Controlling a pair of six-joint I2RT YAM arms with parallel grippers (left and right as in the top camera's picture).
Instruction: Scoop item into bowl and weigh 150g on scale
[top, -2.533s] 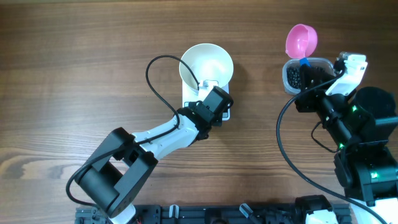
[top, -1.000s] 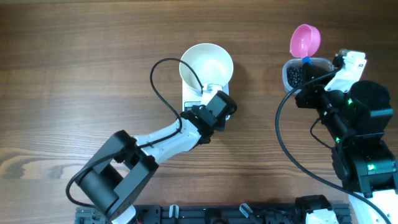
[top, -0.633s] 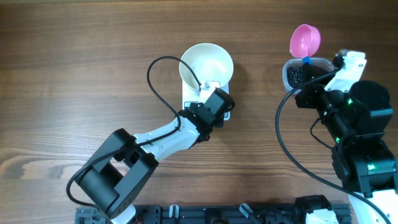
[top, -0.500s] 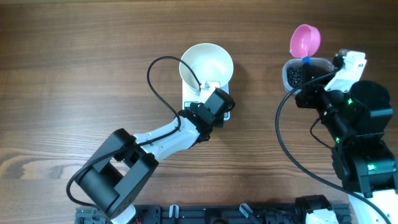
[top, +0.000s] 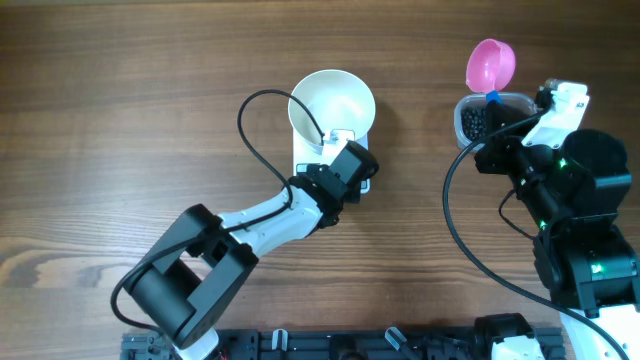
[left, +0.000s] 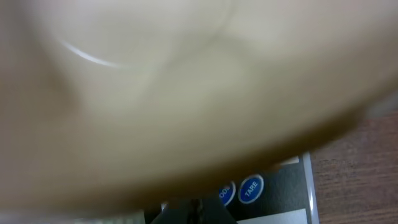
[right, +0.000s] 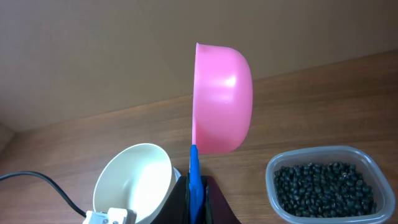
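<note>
The left gripper (top: 348, 166), clenched shut on nothing, is hovering at the front of the scale (top: 303, 160) carrying the empty bowl (top: 332, 100) and is just left of the TARE button (left: 250, 188), while the right gripper (right: 198, 198) is clamping the pink scoop (right: 222, 102) beside the tub (right: 271, 171) of black pellets (right: 323, 186).

Overhead looks straight down at the surface (top: 120, 120); left wrist sits very near, probably, the bowl (top: 332, 102) that right wrist sees at 7 o'clock.
</note>
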